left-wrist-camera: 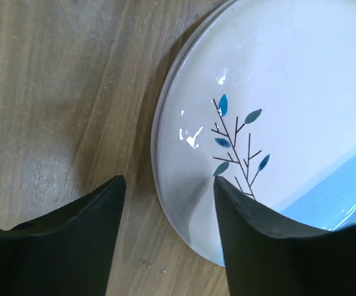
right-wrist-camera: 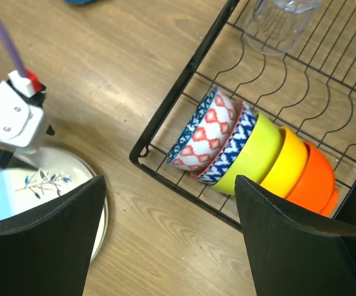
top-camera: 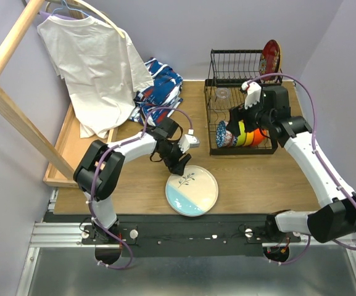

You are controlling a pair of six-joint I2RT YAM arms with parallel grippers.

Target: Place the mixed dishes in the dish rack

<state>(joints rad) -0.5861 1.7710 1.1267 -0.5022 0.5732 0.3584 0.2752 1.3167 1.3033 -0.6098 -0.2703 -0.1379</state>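
Two wide-spread fingers of the left end effector are straddling the plate at its eleven-o'clock rim; the slick, flat-lying edge may slip free on closing.

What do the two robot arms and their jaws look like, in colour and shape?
The left arm and right arm have white links with black joints. A purple cable loops along each. The jaws are matte black, broad and wedge-shaped. A white block sits at the left wrist.
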